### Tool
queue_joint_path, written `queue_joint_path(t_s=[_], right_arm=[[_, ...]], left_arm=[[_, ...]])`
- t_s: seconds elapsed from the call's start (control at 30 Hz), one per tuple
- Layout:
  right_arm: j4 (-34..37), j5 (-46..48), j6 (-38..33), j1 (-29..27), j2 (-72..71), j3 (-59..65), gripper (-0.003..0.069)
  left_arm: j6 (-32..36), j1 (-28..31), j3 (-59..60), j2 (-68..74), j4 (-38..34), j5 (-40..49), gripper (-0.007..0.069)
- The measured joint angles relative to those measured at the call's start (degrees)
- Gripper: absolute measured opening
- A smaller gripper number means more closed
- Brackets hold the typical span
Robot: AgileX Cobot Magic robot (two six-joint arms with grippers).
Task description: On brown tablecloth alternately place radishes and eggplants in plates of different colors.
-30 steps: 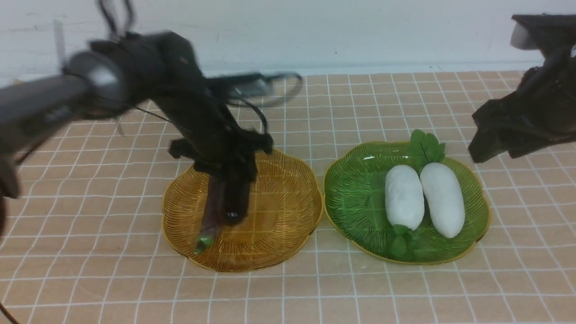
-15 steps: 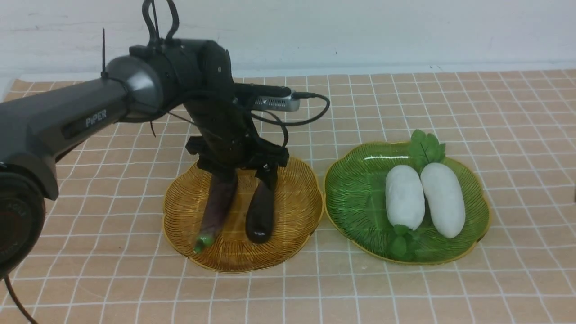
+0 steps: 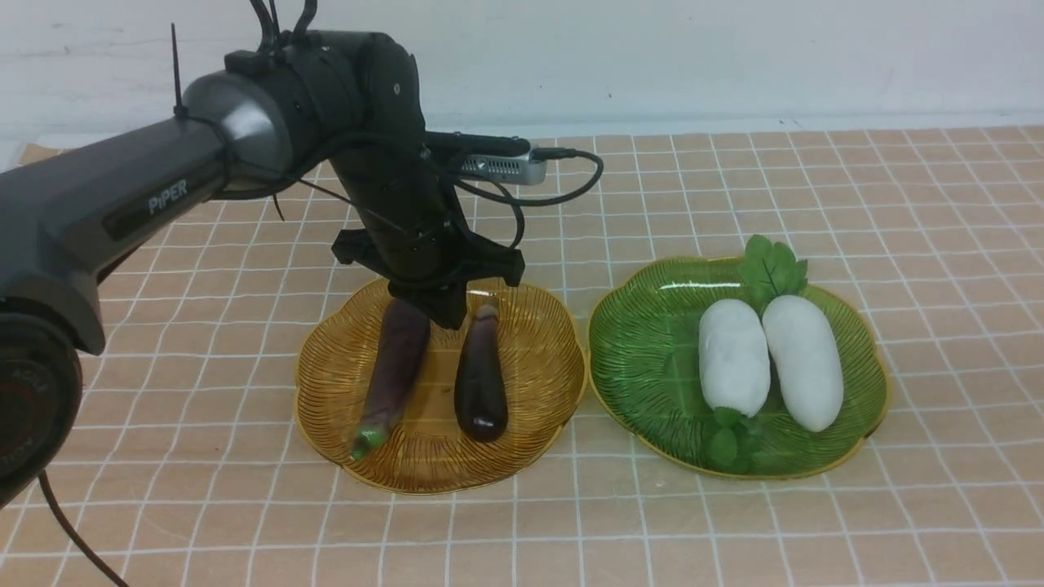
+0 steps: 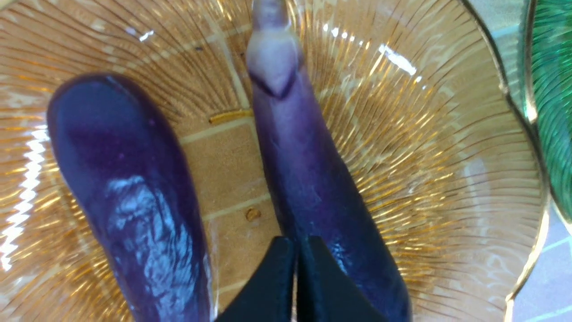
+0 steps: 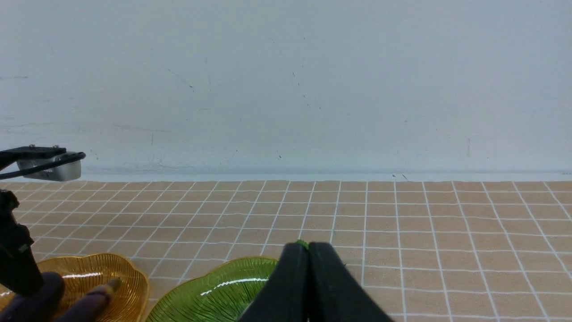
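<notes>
1. Hovering over the far half of the amber-yellow ribbed flower-shaped plate (image 3: 538,359), I am carrying my left gripper (image 3: 447,316) with its fingers pressed together and nothing between them.
2. I am locating the two items in that plate. The slender purple toy eggplant with the green stem cap (image 3: 395,367) is lying to the left of my fingertips, and the darker purple eggplant with the brownish tip (image 3: 479,383) to the right. Both are resting free.
3. I am reading both long axes as running near-to-far, roughly parallel. My closed fingertips are sitting between their far ends, just beside the darker one. I cannot tell whether they are touching it.
4. I am holding my right gripper (image 5: 308,246) raised over the tan-brown grid-patterned tablecloth (image 3: 734,187), its fingers together and empty.
5. The two white oblong toy radishes (image 3: 732,357) are lying side by side in the green ribbed flower-shaped plate (image 3: 644,342).
6. I am judging the sorting complete. The left arm is the nearer one, so its exit should be straight up; a sideways sweep would likely nudge the darker eggplant.
</notes>
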Motion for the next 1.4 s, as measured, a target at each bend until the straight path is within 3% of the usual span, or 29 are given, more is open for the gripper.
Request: queue_joint_path(t_s=[0.43, 0.6, 0.8, 1.0, 1.4], right_arm=[[-2.81, 1.51, -0.04, 0.00, -3.78, 0.84, -0.0015], [-12.55, 3.24, -0.04, -1.70, -16.81, 10.85, -0.0015], [-11.85, 10.64, -0.04, -4.51, -27.33, 21.19, -0.0015], [-12.53, 14.15, -0.04, -4.54, -29.04, 22.48, -0.0015], [-12.53, 15.50, -0.04, -4.54, -29.04, 22.48, -0.0015]], left_arm=[[0.49, 0.00, -1.02, 0.00, 0.45, 1.78, -0.0004], [1.79, 0.00, -4.04, -1.86, 0.76, 5.04, -0.0004], [4.33, 0.00, -6.71, -8.95, 1.05, 6.74, -0.0004], [5.15, 0.00, -5.88, -18.86, 2.63, 7.33, -0.0004], [5.17, 0.00, 25.99, -51.66, 7.71, 7.97, -0.0004]])
